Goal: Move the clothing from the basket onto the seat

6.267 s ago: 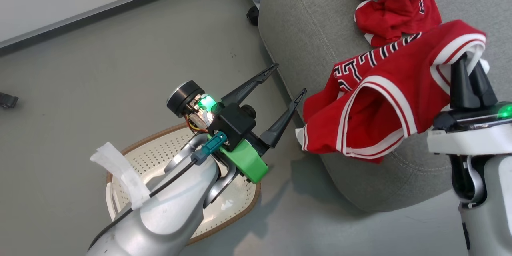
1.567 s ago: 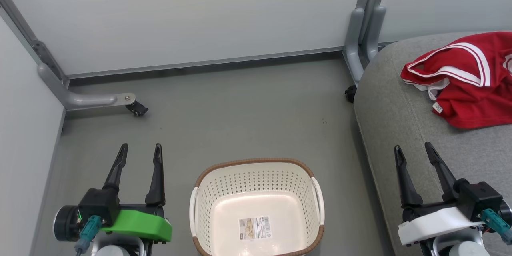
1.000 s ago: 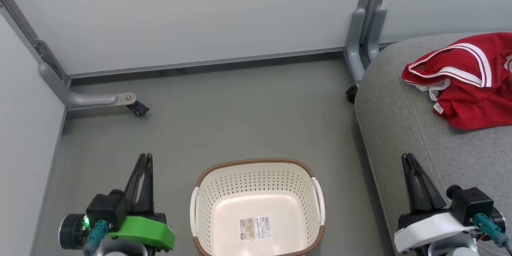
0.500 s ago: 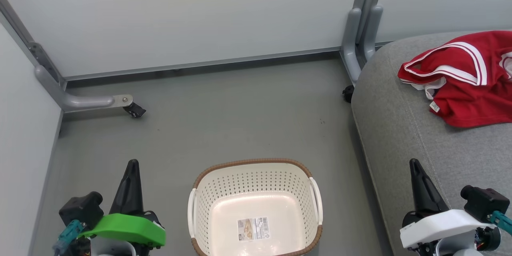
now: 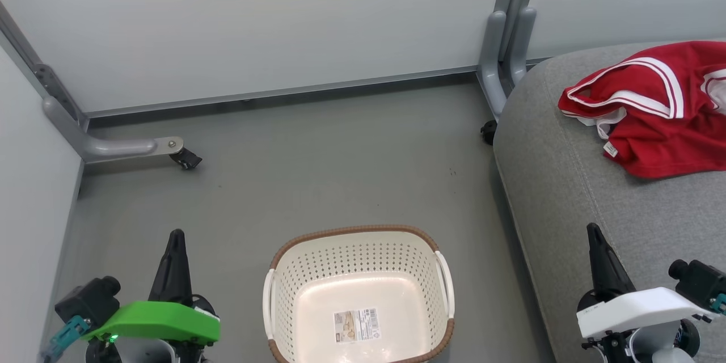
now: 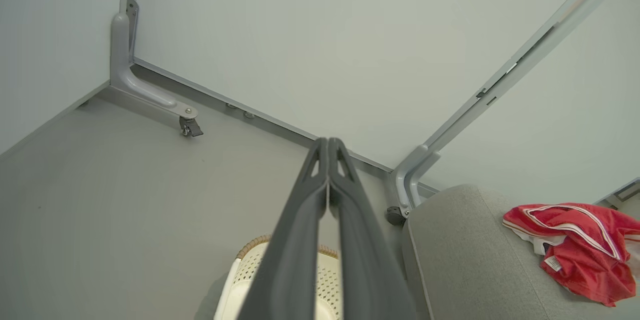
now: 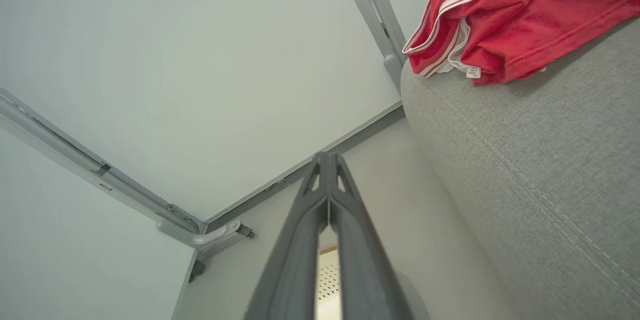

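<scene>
Bare floor (image 5: 317, 170) lies ahead of the left claw (image 5: 175, 237), all the way to the white walls (image 5: 255, 22) that block the far side and the left. A grey leg with a wheel (image 5: 130, 147) sticks out of that corner. The basket (image 5: 351, 232) is open on top. The big seat (image 5: 567, 193) blocks the right, just by the right claw (image 5: 593, 231), with red clothing (image 5: 652, 136) on it.

One high view, two low ones, all facing one wall (image 5: 283, 22).
The head camera looks steeply down on the floor (image 5: 317, 181), basket (image 5: 351, 231) at its bottom edge, seat (image 5: 567, 193) at its right. The wrist cameras sit lower, tilted downward: one looks along the closed left pincer (image 6: 328, 142) beside the basket, the other along the closed right pincer (image 7: 327, 157) by the seat's rounded edge. All share basket, seat, clothing (image 5: 652, 142).
</scene>
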